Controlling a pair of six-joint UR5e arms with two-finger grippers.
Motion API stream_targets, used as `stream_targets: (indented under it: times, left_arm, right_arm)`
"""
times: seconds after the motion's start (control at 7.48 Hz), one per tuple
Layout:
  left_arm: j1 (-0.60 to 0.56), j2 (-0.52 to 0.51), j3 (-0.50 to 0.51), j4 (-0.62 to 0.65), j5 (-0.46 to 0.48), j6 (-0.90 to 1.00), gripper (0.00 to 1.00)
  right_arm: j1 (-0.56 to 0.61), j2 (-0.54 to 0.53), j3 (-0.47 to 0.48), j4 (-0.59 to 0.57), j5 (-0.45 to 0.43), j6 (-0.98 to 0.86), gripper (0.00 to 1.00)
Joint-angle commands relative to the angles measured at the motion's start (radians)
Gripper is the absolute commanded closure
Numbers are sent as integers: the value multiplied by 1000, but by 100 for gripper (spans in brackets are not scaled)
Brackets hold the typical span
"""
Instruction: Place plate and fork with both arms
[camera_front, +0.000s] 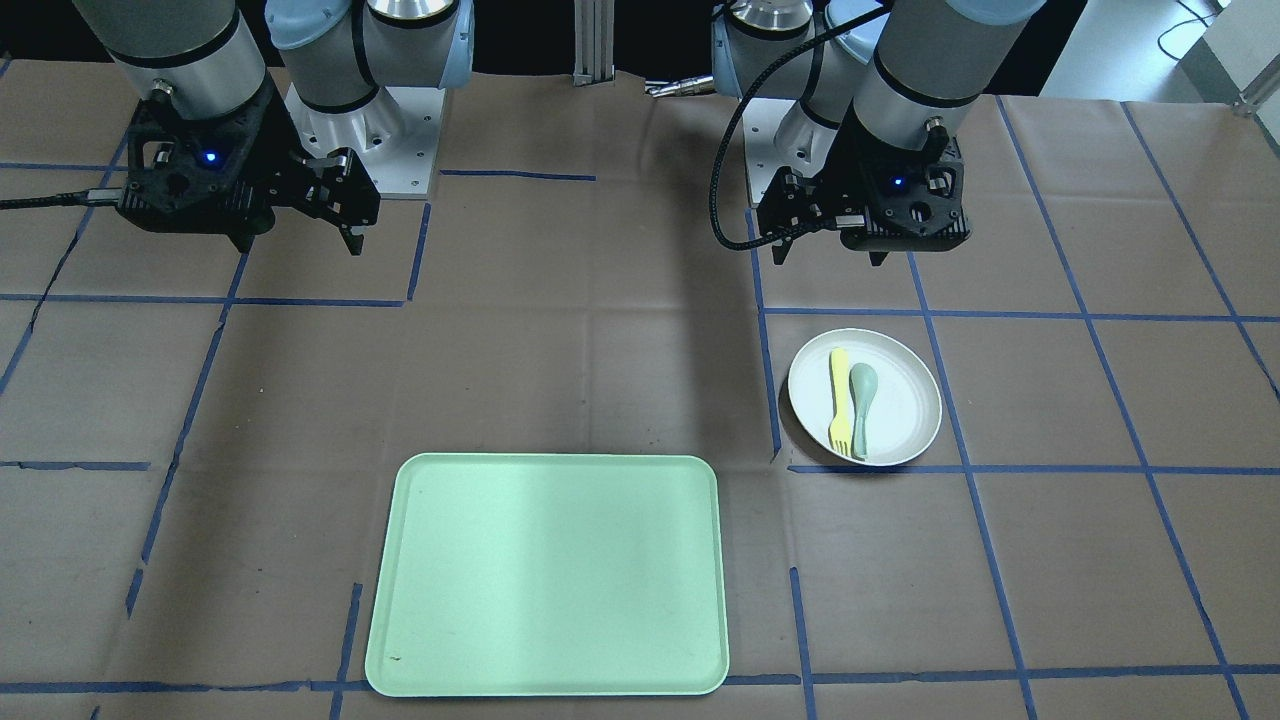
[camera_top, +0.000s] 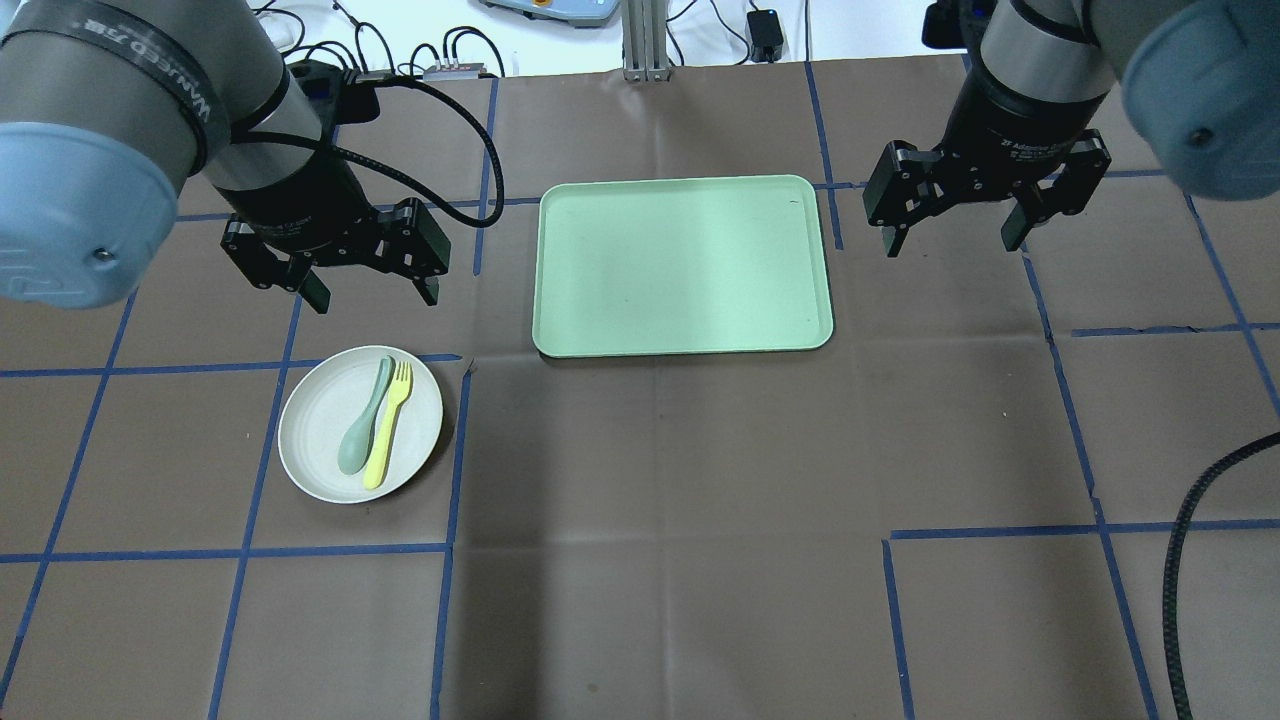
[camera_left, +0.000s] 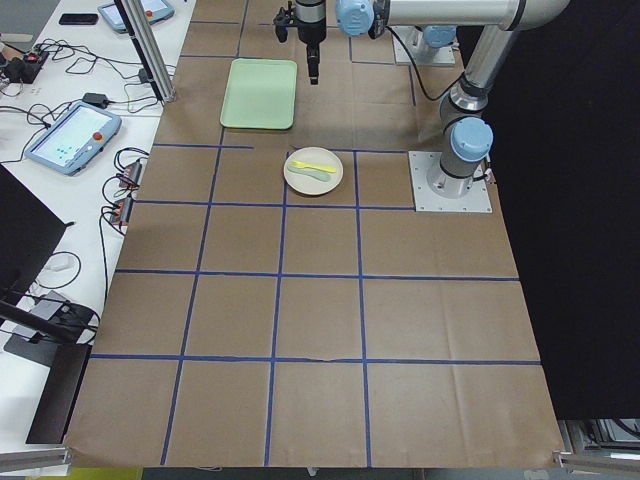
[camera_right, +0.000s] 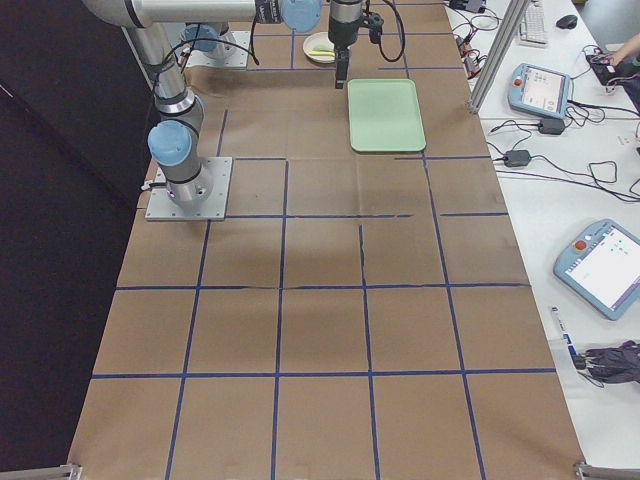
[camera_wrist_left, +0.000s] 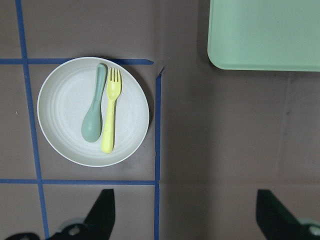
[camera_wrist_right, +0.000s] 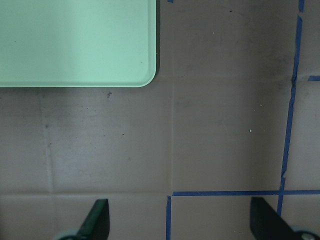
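The white plate (camera_top: 312, 425) lies on the table on my left side, also in the left wrist view, but on the right in the front view (camera_front: 905, 400). The pale-yellow fork (camera_top: 388, 425) (camera_front: 840, 400) (camera_wrist_left: 110, 117) lies on it beside a grey-green spoon (camera_top: 362, 430). My left gripper (camera_top: 375, 295) (camera_front: 827, 255) hangs open and empty above the table, just beyond the plate. My right gripper (camera_top: 950, 240) (camera_front: 300, 240) hangs open and empty to the right of the tray. Both sets of fingers (camera_wrist_left: 102, 215) (camera_wrist_right: 97, 220) are spread wide.
The mint-green tray (camera_top: 685, 265) (camera_front: 550, 575) lies in the middle of the table between the arms, with nothing on it; its corners show in the wrist views (camera_wrist_left: 265, 32) (camera_wrist_right: 75, 40). Blue tape lines cross the brown table cover. A black cable (camera_top: 1190, 560) lies at the right edge.
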Motion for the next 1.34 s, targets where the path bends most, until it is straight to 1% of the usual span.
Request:
stream_targets:
  times: [0.0, 1.07, 1.2]
  left_arm:
    - [2, 2, -1, -3, 0, 2, 1]
    - [0, 3, -10, 5, -3, 2, 1]
    - [2, 0, -15, 3, -3, 56, 1]
  right_arm:
    - [0, 0, 1, 0, 0, -1, 0]
    - [0, 0, -2, 0, 0, -2, 0]
    - [-2, 0, 3, 0, 0, -2, 0]
